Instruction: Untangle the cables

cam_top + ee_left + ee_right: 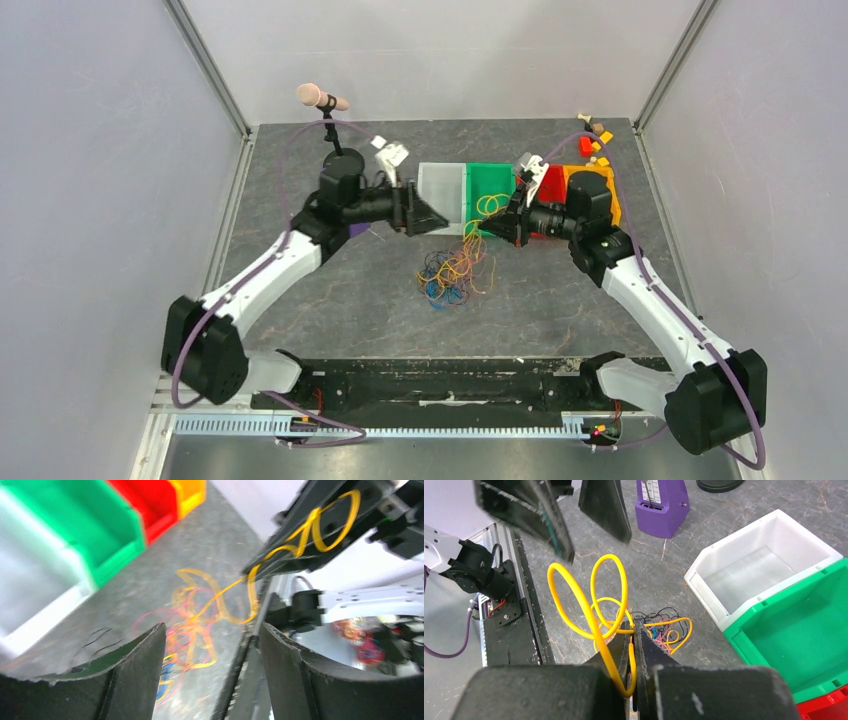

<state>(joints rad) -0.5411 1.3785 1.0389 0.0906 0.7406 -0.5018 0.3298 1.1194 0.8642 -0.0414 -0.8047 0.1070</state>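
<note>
One yellow cable (pixel 589 605) is pinched in the right pincer (pixel 632 632) and raised over the clump of cables (pixel 452 275) lying on the table (pixel 330 290); left pincer (pixel 212 630) is held spread, nothing gripped; extraction judged underway; next, remaining strands need pinning while yellow is drawn clear.

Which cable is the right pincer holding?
The yellow cable: it is pinched in the right pincer, with its loops raised in the air. The red, blue and black ones sit in the clump below.

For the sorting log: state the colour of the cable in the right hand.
Yellow; the cable shows best in the right wrist view.
</note>
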